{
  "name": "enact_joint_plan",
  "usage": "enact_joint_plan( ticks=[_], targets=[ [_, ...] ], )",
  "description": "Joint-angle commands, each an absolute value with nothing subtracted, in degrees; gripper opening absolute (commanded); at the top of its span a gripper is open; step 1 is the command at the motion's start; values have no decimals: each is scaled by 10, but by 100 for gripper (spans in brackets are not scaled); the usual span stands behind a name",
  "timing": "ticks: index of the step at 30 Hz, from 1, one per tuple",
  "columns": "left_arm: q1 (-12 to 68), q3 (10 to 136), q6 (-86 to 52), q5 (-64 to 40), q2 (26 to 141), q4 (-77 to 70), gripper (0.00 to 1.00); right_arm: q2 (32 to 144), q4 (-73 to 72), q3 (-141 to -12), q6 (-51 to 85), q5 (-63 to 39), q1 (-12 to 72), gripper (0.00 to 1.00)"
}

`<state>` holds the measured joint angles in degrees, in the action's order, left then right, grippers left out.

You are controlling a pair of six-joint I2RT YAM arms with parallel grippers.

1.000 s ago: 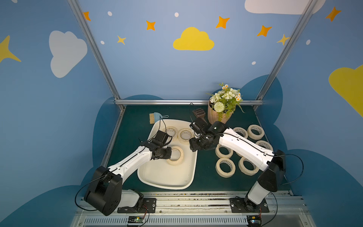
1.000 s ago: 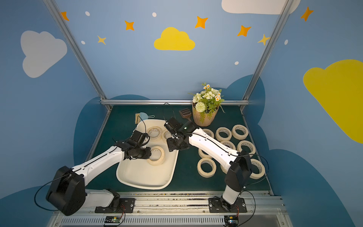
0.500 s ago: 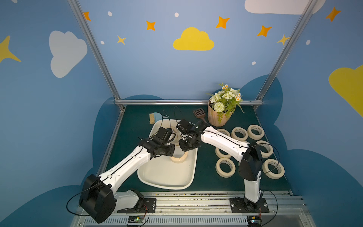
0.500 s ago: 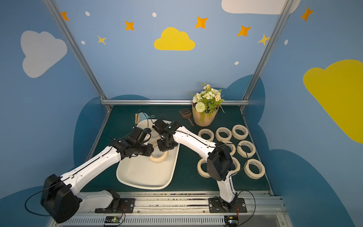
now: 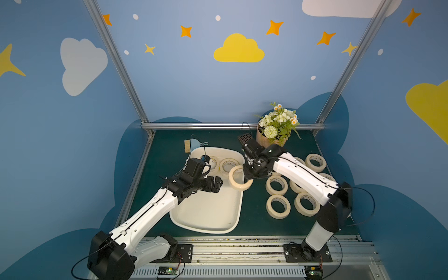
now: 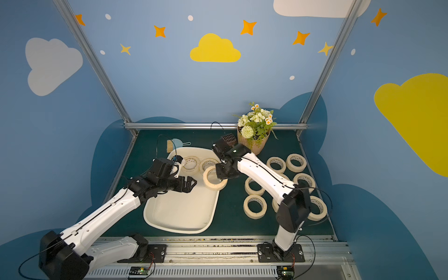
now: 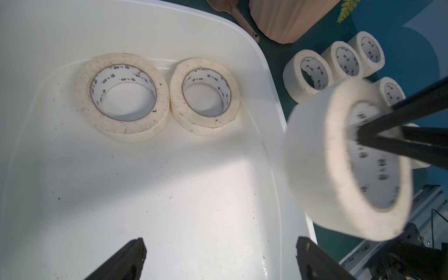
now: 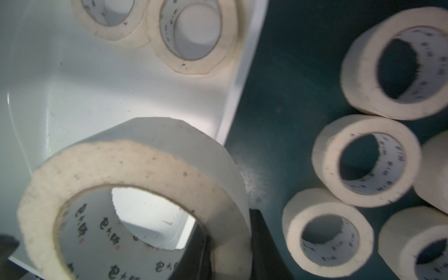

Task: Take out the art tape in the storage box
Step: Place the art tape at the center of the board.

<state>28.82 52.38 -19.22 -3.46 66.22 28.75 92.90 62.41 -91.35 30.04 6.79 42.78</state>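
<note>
In both top views the right gripper (image 5: 248,179) pinches the wall of the held roll (image 5: 238,188), a thick cream ring of art tape. It tilts over the right rim of the storage box (image 5: 208,213), near the box's far right corner. The left gripper (image 5: 219,186) hangs over the tub, spread wide and holding nothing. Loose rolls (image 5: 278,215) lie flat toward the bench's right edge, near a ribbed flower pot (image 5: 260,139).

From the left wrist we see black fingers (image 7: 128,259) well apart above the glossy, speckled floor. Two rolls (image 7: 82,92) lie flat and touching at the far end.

From the right wrist we see the fibrous edge and printed white core of the held roll, with the outer finger (image 8: 263,244) against its wall.
</note>
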Motion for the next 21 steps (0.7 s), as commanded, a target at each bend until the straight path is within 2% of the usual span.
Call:
enact_joint_plan(
  ticks=[1,5,9,14,21],
  targets=[
    [265,523,-177,-43,699,255,100,829,646,-848,318,167,400,0],
    [239,547,-167,-29,774,225,100,777,619,-765,295,171,333,0],
    [223,605,-149,22,871,219,99,816,579,-733,269,147,300,0],
    [193,706,-142,36,980,244,94,928,576,-792,256,139,275,0],
    [159,769,-140,32,1053,236,94,1081,607,-943,210,91,271,0]
  ],
)
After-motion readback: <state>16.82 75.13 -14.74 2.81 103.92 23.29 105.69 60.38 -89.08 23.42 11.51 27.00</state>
